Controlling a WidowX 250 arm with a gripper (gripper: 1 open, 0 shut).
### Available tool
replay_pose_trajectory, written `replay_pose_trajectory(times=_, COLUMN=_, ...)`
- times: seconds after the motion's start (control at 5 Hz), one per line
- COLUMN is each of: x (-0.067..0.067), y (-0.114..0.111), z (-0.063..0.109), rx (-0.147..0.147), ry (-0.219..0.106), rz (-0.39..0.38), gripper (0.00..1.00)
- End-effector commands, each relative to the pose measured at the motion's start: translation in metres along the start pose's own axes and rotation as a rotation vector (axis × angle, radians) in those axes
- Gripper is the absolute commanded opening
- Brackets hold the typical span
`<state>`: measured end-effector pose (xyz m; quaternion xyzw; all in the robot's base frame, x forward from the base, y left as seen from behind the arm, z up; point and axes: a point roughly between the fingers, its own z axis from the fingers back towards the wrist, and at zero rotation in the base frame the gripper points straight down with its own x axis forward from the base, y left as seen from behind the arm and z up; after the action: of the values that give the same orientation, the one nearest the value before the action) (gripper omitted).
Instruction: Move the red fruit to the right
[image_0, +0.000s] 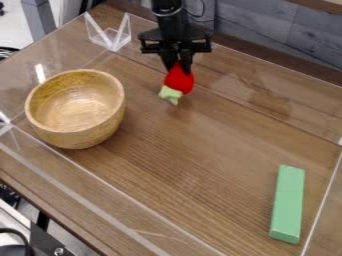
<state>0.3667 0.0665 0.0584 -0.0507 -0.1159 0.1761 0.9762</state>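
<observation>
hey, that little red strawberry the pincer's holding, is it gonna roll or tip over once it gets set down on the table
Probably it will tip: the red fruit is rounded, with its pale leafy cap pointing down, so it would likely flop onto its side. It may roll a little on the smooth wooden table, though the cap should stop it quickly. It looks small and light, as the pincer holds it by its top alone.

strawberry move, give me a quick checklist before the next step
1. Gripper shut on strawberry: ok.
2. Strawberry touching the table or just above it: cannot tell.
3. Strawberry clear of the bowl: ok, bowl sits apart to the picture's left.
4. Table to the picture's right of the strawberry free of things: ok, bare wood.
5. Green block out of the way: ok, it lies far off near the front right corner.
</observation>
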Motion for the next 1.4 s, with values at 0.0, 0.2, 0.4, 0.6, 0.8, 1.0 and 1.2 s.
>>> replay_pose_trajectory(times=0.0, x=0.006, y=-0.005, z=0.006, rx=-0.001, ry=-0.033, rz=-0.017, gripper=0.00)
replay_pose_trajectory(times=0.2, x=0.005, y=-0.004, z=0.001, rx=0.003, ry=-0.027, rz=-0.017, gripper=0.00)
replay_pose_trajectory(times=0.4, x=0.005, y=-0.002, z=-0.004, rx=0.008, ry=-0.022, rz=-0.016, gripper=0.00)
replay_pose_trajectory(times=0.6, x=0.006, y=0.002, z=-0.008, rx=0.012, ry=-0.019, rz=-0.011, gripper=0.00)
replay_pose_trajectory(times=0.8, x=0.006, y=0.005, z=-0.011, rx=0.016, ry=-0.016, rz=-0.006, gripper=0.00)
replay_pose_trajectory(times=1.0, x=0.007, y=0.009, z=-0.014, rx=0.019, ry=-0.012, rz=-0.001, gripper=0.00)
replay_pose_trajectory(times=1.2, x=0.006, y=0.013, z=-0.017, rx=0.023, ry=-0.008, rz=0.004, gripper=0.00)
